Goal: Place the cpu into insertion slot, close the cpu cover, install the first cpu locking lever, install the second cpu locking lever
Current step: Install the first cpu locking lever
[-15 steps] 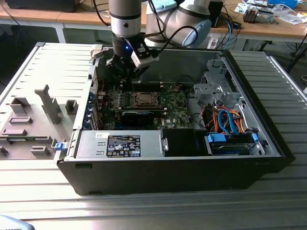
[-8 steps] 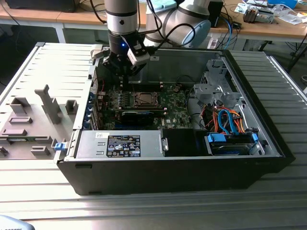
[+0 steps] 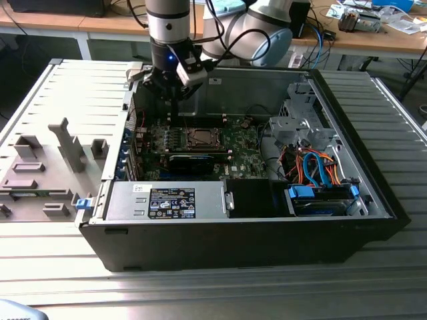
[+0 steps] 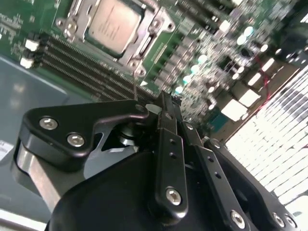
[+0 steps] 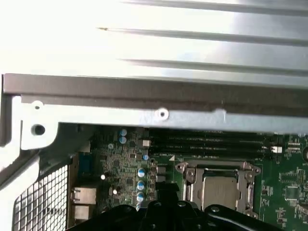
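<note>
The cpu (image 4: 114,25) lies flat in the insertion slot (image 3: 198,139) on the green motherboard (image 3: 240,157), its silver-grey top showing in both wrist views. The cpu cover (image 4: 153,30) lies down around the cpu (image 5: 220,191) as a silvery frame. My gripper (image 3: 175,105) hangs above the board's rear part, toward the exterior view's left of the slot and apart from it. Its black fingers (image 4: 163,108) stand pressed together, with nothing between them.
The board sits inside an open black computer case (image 3: 267,240) with tall walls. Long memory slots (image 4: 82,60) run beside the socket. A power supply (image 3: 170,200) fills the front, and orange and blue cables (image 3: 313,170) lie at the exterior view's right. A grey fixture plate (image 3: 47,167) stands outside the case.
</note>
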Controlling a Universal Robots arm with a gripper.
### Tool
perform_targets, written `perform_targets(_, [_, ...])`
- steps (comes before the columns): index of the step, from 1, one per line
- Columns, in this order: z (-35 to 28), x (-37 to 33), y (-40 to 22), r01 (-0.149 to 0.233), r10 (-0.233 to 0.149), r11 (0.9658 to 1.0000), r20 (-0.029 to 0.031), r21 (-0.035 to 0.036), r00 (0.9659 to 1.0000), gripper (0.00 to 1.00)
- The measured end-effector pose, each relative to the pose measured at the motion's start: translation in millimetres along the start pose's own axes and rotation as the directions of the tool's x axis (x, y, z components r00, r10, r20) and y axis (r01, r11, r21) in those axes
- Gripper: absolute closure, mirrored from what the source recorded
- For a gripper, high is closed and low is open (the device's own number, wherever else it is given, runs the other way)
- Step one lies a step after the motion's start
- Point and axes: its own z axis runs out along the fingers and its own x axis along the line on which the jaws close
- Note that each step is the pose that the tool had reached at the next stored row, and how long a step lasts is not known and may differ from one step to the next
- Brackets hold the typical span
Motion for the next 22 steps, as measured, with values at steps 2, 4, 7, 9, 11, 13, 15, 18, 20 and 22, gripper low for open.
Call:
perform_targets(2, [0.2, -0.2, 4.6, 0.000, 0.000, 1.0000, 0.0002, -0.0051, 1.0000, 0.89])
perform_targets(4, [1.4, -0.6, 5.4, 0.000, 0.000, 1.0000, 0.0005, -0.0086, 1.0000, 0.89])
perform_targets(7, [2.5, -6.8, 5.1, 0.000, 0.000, 1.0000, -0.0022, -0.0089, 1.0000, 0.89])
perform_targets(9, [2.8, -11.2, 4.8, 0.000, 0.000, 1.0000, -0.0039, -0.0090, 1.0000, 0.89])
perform_targets(11, [2.8, -15.6, 4.6, 0.000, 0.000, 1.0000, -0.0055, -0.0090, 1.0000, 0.89])
perform_targets(13, [3.0, -21.1, 4.3, 0.000, 0.000, 1.0000, -0.0078, -0.0092, 1.0000, 0.89])
perform_targets(15, [3.1, -26.6, 4.0, 0.000, 0.000, 1.0000, -0.0108, -0.0094, 0.9999, 0.89])
perform_targets(18, [3.6, -32.5, 3.6, 0.000, 0.000, 1.0000, -0.0147, -0.0096, 0.9999, 0.89])
perform_targets(20, [3.7, -33.0, 3.6, 0.000, 0.000, 1.0000, -0.0150, -0.0096, 0.9999, 0.89])
perform_targets(22, [3.7, -33.1, 3.6, 0.000, 0.000, 1.0000, -0.0150, -0.0096, 0.9999, 0.89])
